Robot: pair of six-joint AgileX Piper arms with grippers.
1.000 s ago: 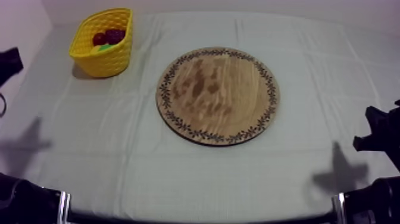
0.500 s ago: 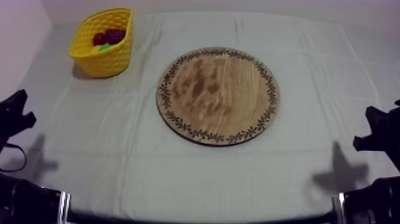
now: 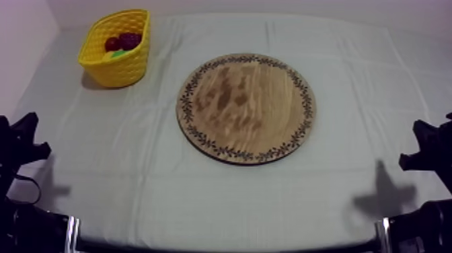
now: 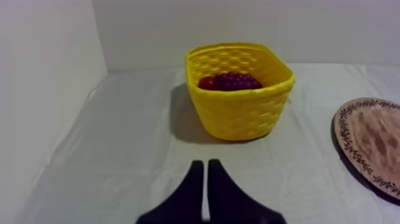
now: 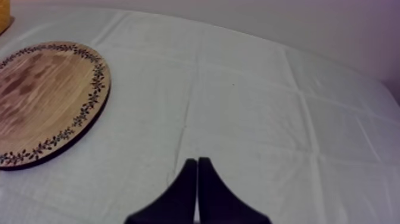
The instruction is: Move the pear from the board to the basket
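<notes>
Judging the job done: board [image 3: 245, 107] bare, pear [image 3: 119, 53] seemingly in the basket [image 3: 125, 71]; left tool [image 4: 205, 164] and right tool [image 5: 197, 161] pinched together, empty, off the board. I'd only park them.

Dim, even, purplish light; the yellow basket [image 3: 116, 50] throws a soft shadow toward the table's [image 3: 222, 195] left edge

The left gripper [image 4: 205, 162] is pointing across the grey-white cloth [image 4: 119, 149], its black fingers lying together as a narrow wedge. Ahead of it, well apart, the yellow basket [image 4: 241, 113] is standing upright, holding a bunch of grapes [image 4: 238, 80] with a small red fruit [image 4: 207, 83] touching them. The wooden board [image 4: 372, 140] is lying ahead to the gripper's right.
</notes>
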